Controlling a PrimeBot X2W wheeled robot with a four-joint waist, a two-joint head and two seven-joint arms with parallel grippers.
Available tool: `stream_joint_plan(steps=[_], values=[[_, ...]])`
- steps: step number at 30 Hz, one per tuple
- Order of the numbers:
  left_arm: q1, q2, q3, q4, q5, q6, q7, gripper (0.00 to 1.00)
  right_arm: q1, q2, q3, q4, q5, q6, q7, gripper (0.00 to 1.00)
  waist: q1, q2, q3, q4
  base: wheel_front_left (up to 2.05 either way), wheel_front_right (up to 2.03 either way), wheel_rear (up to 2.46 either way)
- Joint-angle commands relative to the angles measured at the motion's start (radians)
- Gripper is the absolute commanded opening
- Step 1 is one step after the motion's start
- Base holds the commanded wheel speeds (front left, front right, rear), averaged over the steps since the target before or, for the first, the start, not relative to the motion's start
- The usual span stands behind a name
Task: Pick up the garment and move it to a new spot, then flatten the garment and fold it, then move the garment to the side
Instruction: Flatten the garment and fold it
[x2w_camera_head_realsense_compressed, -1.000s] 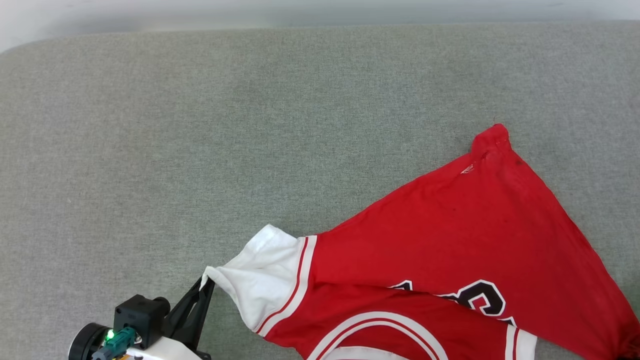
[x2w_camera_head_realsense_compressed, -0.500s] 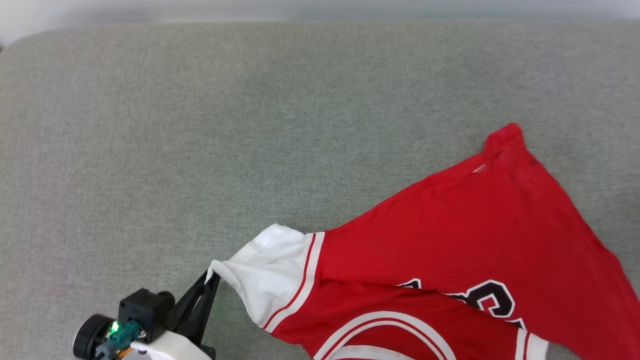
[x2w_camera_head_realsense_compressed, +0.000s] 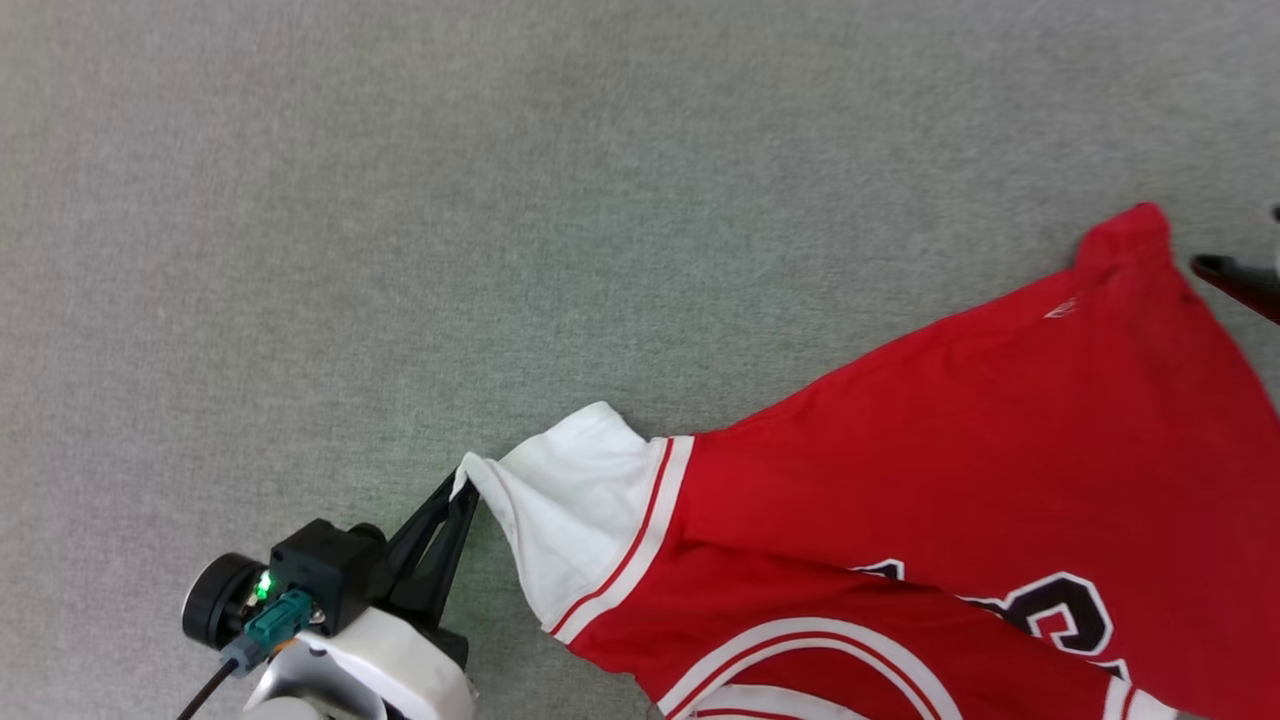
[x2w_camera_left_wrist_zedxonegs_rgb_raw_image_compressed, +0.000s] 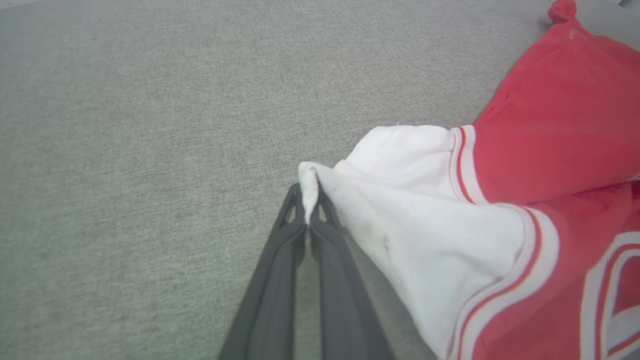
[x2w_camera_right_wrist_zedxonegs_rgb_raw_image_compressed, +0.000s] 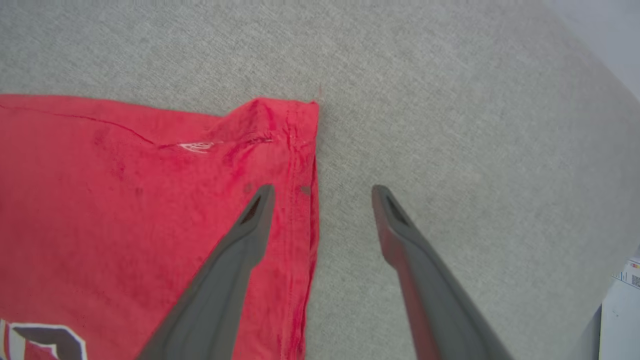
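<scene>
Red garment, white sleeve tip in the clamped left tool, right tool apart above hem.

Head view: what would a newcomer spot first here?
The red garment sprawled across the lower right of the gray fabric surface. At lower left, the left gripper is shut on the tip of its white sleeve; the right gripper stands open over the garment's far red corner.

Bench, grey cloth: bare across its far and left stretches; free passage there. Garment: obstacle, spread over the near right. Left claw, pinching the sleeve tip, occupies the near-left approach. Right claw, spread wide, straddles the red hem; bare bench beside it.
</scene>
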Motion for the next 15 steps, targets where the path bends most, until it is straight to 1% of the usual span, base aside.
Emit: stream_joint_plan(steps=[1,4,9,11,14,15], values=[[-0.017,-0.005,-0.001,0.001,0.007,-0.004,0.000,0.00,-0.027,0.019,0.021,0.024,-0.013,-0.001,0.003,1.00,0.0000,0.0000,0.029,0.018,0.00,0.00,0.00],[-0.029,-0.010,0.001,0.001,0.013,-0.002,-0.001,0.00,-0.086,0.071,0.075,0.099,-0.037,-0.001,-0.008,1.00,0.0000,0.0000,0.055,0.024,0.00,0.00,0.00],[-0.047,-0.014,0.002,0.002,0.020,-0.002,0.001,0.00,-0.120,0.118,0.173,0.207,-0.060,-0.001,-0.040,1.00,0.0000,0.0000,0.090,0.028,0.00,0.00,0.00],[-0.055,-0.018,0.000,0.003,0.021,-0.005,0.003,0.00,-0.093,0.120,0.238,0.246,-0.063,-0.001,-0.044,1.00,0.0000,0.0000,0.098,0.031,0.00,0.00,0.00],[-0.058,-0.022,-0.002,0.010,0.021,-0.006,0.002,0.00,-0.050,0.109,0.316,0.275,-0.022,0.000,-0.046,1.00,0.0000,0.0000,0.099,0.030,0.00,0.00,0.00],[-0.057,-0.022,0.000,0.014,0.018,-0.007,0.002,0.00,-0.050,0.106,0.331,0.272,-0.012,0.001,-0.061,0.84,0.0000,0.0000,0.096,0.028,0.00,0.00,0.00]])
